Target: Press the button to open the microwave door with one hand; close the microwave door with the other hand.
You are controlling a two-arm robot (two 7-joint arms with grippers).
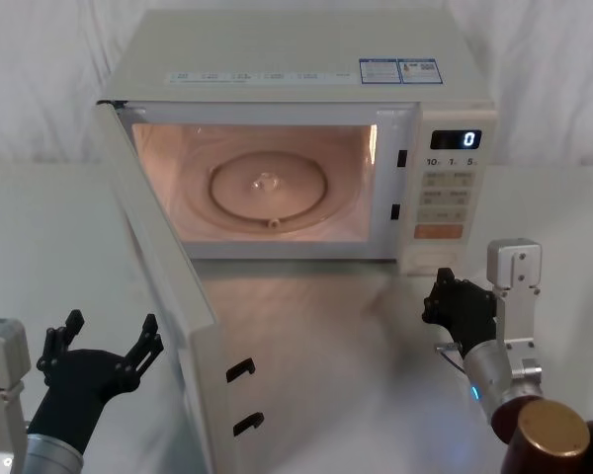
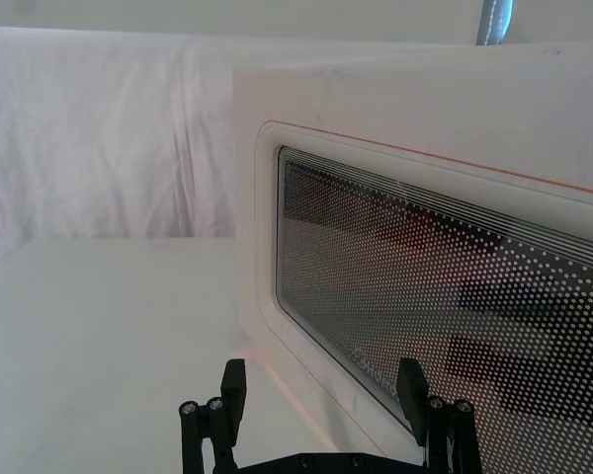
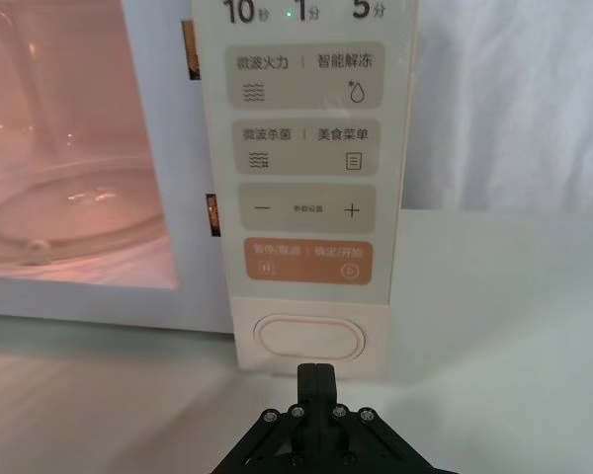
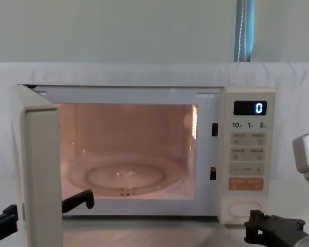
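Overhead, from the head cam: microwave door swung wide open toward the robot's left, lit cavity exposed; left gripper sits just outside it, fingers spread apart. Right gripper hovers just before the control panel, fingers pressed together. Left wrist cam: door's dotted window close ahead. Right wrist cam — the button sits just beyond the closed fingertips. Chest cam: door edge-on at left.

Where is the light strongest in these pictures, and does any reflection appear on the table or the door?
Head view: the open microwave cavity glows warm pink, and that glow reflects on the table. Chest view: same pink glow; display lit. Left wrist view: the microwave door window reflects dim dark shapes behind the left gripper.
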